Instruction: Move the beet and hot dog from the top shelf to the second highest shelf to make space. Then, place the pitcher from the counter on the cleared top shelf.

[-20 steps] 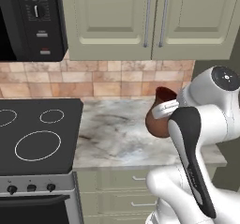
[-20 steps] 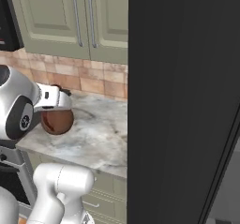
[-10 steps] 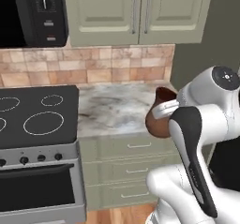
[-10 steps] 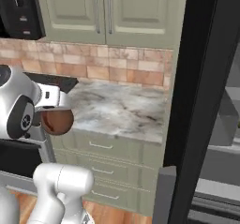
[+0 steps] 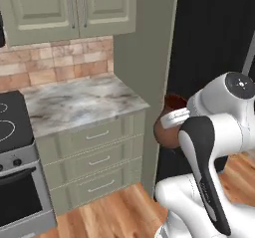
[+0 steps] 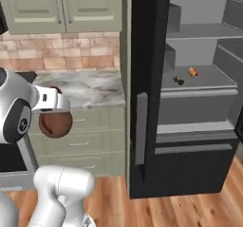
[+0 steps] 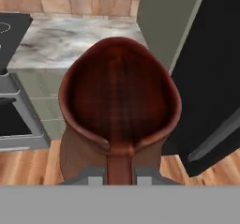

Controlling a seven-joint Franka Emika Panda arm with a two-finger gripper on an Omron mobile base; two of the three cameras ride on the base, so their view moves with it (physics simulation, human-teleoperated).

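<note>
Clay-brown pitcher (image 7: 119, 106), round belly, flared rim, w/ marbled counter (image 5: 79, 102) behind

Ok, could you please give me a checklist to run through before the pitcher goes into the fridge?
1. Grip: the hand is shut on the pitcher at its handle. Ok.
2. Pitcher clear of the counter: ok.
3. Fridge door open: ok.
4. Beet and hot dog lying on the second highest shelf: ok.
5. Top shelf free: its visible part looks bare, but the door hides its left end. Cannot tell.
6. Hand lined up with the shelf: not ok, the pitcher is off to the left of the door.
</note>
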